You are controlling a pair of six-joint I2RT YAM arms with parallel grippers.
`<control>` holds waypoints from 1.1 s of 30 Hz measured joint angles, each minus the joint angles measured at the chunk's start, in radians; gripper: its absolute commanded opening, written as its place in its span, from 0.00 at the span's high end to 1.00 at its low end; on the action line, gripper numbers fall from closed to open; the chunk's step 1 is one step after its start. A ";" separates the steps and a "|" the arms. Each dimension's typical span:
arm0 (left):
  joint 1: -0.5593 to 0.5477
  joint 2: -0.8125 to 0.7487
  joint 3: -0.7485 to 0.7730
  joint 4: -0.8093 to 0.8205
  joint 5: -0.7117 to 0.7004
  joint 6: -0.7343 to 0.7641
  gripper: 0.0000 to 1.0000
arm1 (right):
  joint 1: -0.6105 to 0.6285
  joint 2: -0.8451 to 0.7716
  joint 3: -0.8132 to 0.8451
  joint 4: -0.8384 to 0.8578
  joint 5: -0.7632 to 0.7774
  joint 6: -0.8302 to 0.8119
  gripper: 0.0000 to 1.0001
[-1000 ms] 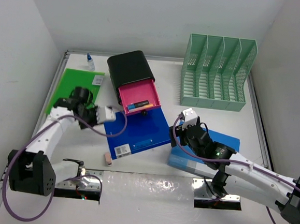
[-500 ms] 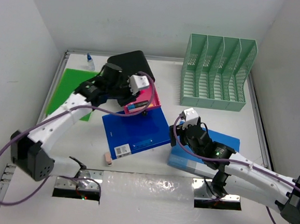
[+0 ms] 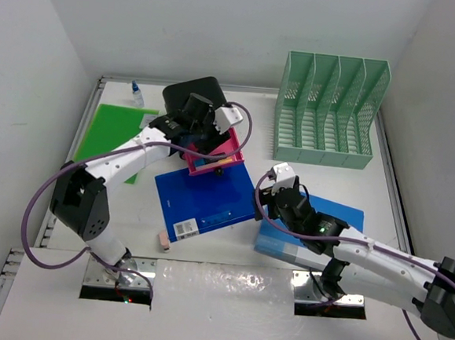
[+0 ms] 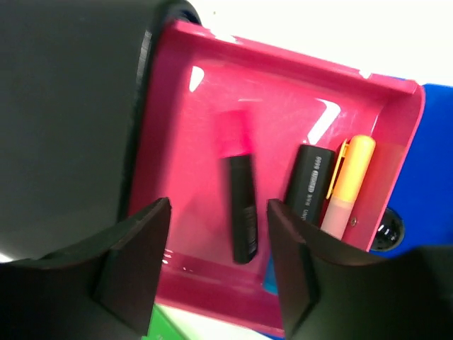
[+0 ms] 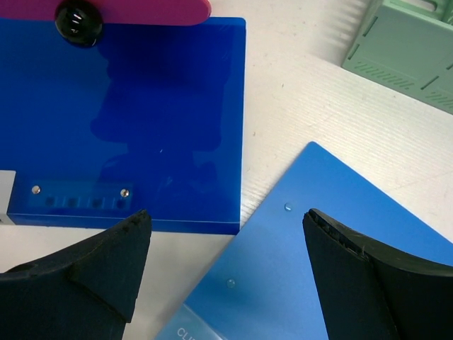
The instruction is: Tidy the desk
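On the white desk (image 3: 321, 181) stands a black drawer box (image 3: 190, 100) with its pink drawer (image 4: 283, 92) pulled out. My left gripper (image 4: 218, 216) hangs open just over the drawer, nothing between its fingers. Below it in the drawer lie a blurred black marker with a pink cap (image 4: 241, 205), a black marker (image 4: 310, 185) and an orange highlighter (image 4: 347, 185). My right gripper (image 5: 226, 227) is open low over the desk, above the gap between a dark blue folder (image 5: 141, 106) and a lighter blue folder (image 5: 325, 269), touching neither.
A green slotted file rack (image 3: 327, 107) stands at the back right. A green sheet (image 3: 104, 133) and a small bottle (image 3: 137, 94) are at the back left. A small eraser (image 3: 163, 240) lies near the dark blue folder's label. A foil strip (image 3: 226, 284) runs along the near edge.
My left arm has swung right from over the green sheet to above the pink drawer, and its jaws have spread apart. The right arm has hardly moved.
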 measured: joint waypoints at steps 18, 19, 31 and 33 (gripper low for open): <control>0.079 -0.013 0.331 -0.080 -0.004 -0.103 0.17 | 0.000 0.345 0.032 0.412 -0.079 -0.068 0.56; 0.113 0.007 0.353 -0.080 -0.004 -0.108 0.18 | 0.000 0.375 0.037 0.436 -0.078 -0.069 0.56; 0.337 0.180 0.359 0.039 -0.030 -0.165 0.24 | 0.002 0.703 0.311 0.557 -0.082 -0.082 0.53; 0.337 0.181 0.346 0.058 -0.025 -0.164 0.25 | 0.002 0.735 0.337 0.562 -0.083 -0.080 0.53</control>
